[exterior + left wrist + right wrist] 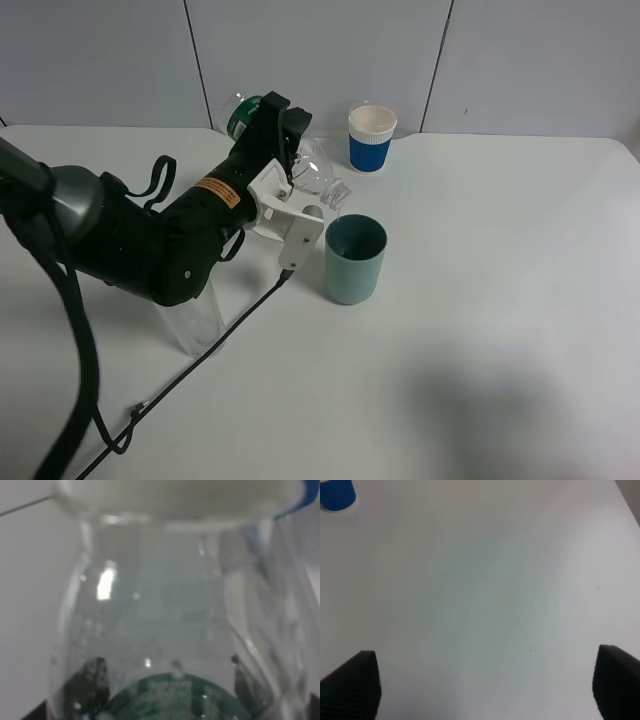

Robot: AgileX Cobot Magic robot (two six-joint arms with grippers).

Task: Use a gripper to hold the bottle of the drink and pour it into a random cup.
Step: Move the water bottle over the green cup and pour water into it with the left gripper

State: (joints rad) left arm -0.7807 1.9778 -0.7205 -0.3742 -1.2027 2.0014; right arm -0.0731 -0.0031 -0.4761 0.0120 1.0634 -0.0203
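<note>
Left arm [150, 245] black, stretched from near left toward far centre; left gripper [292, 168] tilted, clamped on bottle of the drink [322, 178]. Right gripper [485, 690] jaws wide apart.

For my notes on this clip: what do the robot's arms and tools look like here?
The left arm is a bulky black housing with a grey rounded joint, an orange rectangular label and thin black trailing cables. The left tool is white moulded plastic with black parts. The right tool shows only two dark ribbed pads; its arm is out of view.
</note>
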